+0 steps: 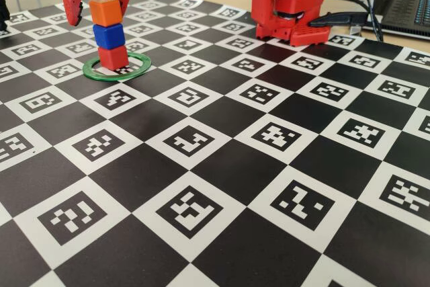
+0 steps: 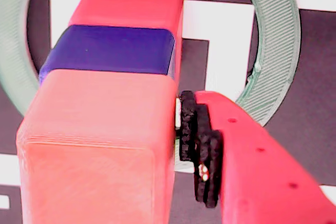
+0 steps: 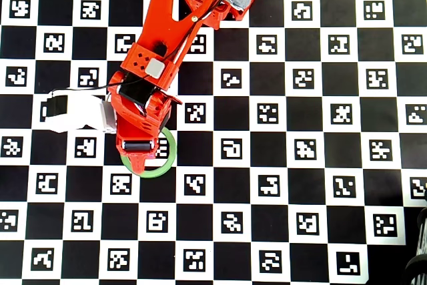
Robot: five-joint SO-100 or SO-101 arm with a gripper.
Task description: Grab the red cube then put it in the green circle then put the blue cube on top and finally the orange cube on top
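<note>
A stack of three cubes stands inside the green circle point(image 1: 118, 78): the red cube point(image 1: 113, 57) at the bottom, the blue cube point(image 1: 109, 35) on it, the orange cube point(image 1: 105, 11) on top. My gripper point(image 1: 101, 17) straddles the orange cube and is open, with a clear gap on the left side in the fixed view. In the wrist view the orange cube point(image 2: 100, 145) fills the foreground above the blue cube point(image 2: 110, 51) and the red cube point(image 2: 131, 6). A sliver of gap separates it from my black finger pad point(image 2: 195, 145). In the overhead view the arm hides the stack; part of the green circle point(image 3: 168, 158) shows.
The table is a black-and-white checkerboard point(image 1: 222, 166) with printed markers. The red arm base point(image 1: 289, 5) stands at the back. A laptop point(image 1: 406, 5) and cables lie at the back right in the fixed view. A white camera module point(image 3: 77, 111) juts out left of the wrist in the overhead view.
</note>
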